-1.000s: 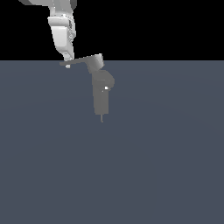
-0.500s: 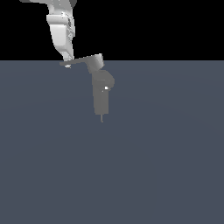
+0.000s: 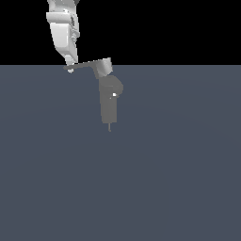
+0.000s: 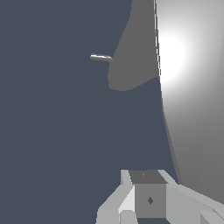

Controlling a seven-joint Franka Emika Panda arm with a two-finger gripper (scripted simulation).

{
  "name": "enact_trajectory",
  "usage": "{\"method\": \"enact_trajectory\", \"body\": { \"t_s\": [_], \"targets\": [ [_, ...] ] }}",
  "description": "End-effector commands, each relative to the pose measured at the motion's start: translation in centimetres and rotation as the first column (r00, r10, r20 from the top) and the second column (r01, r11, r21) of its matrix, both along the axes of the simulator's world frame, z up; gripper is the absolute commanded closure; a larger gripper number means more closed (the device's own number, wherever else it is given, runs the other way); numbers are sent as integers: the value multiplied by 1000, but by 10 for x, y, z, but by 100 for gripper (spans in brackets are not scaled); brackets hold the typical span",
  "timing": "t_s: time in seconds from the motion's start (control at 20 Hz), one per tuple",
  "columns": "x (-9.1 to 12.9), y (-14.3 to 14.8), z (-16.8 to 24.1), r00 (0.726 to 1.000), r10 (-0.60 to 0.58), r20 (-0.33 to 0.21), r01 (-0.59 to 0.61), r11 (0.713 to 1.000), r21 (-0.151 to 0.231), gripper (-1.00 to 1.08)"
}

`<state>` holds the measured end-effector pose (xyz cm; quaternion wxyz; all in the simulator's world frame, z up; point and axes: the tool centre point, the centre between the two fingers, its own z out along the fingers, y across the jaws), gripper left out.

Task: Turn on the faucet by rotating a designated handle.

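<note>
In the exterior view the matte grey faucet (image 3: 108,106) stands upright with a rounded bulge, a white dot and a thin pin at its bottom. Its handle (image 3: 84,65), a thin flat lever, juts from a blocky hub toward the exterior view's left. My gripper (image 3: 70,66) comes down from above, its narrow tip touching the lever's far end, and it looks shut with nothing held. In the wrist view the fingers (image 4: 148,199) sit pressed together beside the broad bright handle (image 4: 188,87). Beyond them lies the dark faucet (image 4: 131,52).
A flat dark blue-grey floor (image 3: 141,188) spreads around the faucet. The white robot arm (image 3: 63,28) rises out of the frame at the exterior view's upper left.
The arm's upper links have shifted very slightly. The gripper tip stays at the lever's end and the handle has begun to turn slightly.
</note>
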<state>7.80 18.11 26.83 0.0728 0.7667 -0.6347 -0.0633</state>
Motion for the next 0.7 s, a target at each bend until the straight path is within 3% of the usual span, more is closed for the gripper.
{"method": "enact_trajectory", "body": {
  "t_s": [0.0,0.65],
  "targets": [
    [-7,-3,2,1000,-3,-4,3,1000,-3,108],
    [-37,-8,8,1000,-3,-4,3,1000,-3,108]
  ]
}}
